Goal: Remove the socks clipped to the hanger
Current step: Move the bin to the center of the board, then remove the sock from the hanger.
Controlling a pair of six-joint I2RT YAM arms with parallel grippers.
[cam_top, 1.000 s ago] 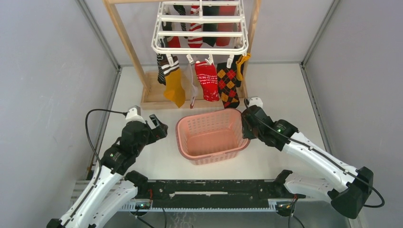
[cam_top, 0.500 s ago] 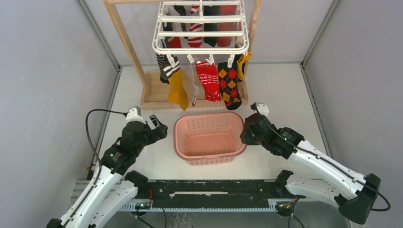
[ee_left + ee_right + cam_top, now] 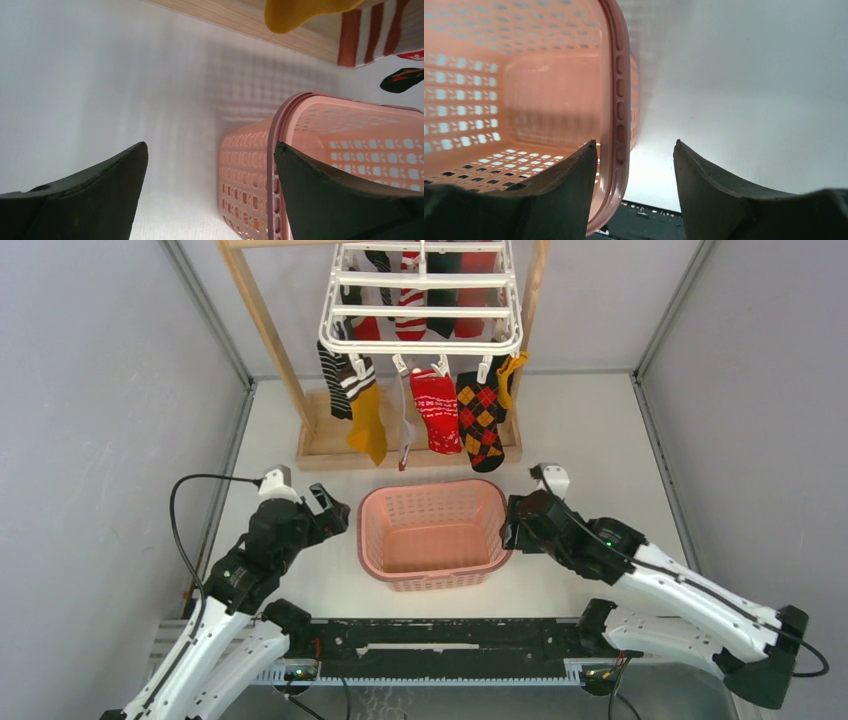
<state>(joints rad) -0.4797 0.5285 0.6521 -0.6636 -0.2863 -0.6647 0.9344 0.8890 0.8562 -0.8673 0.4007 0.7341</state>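
while our right gripper (image 3: pixel 634 146), spread, is straddling the rim of the pink plastic basket (image 3: pixel 620 75), we are holding our left gripper (image 3: pixel 210 149) wide apart.

A pink perforated basket (image 3: pixel 431 486) stands upright near the middle of the white table (image 3: pixel 590 430). At twelve o'clock from it rises a slanted wooden stand (image 3: pixel 262 328), its flat base near the basket's far rim. Grey walls (image 3: pixel 90 390) close in at nine and three o'clock.
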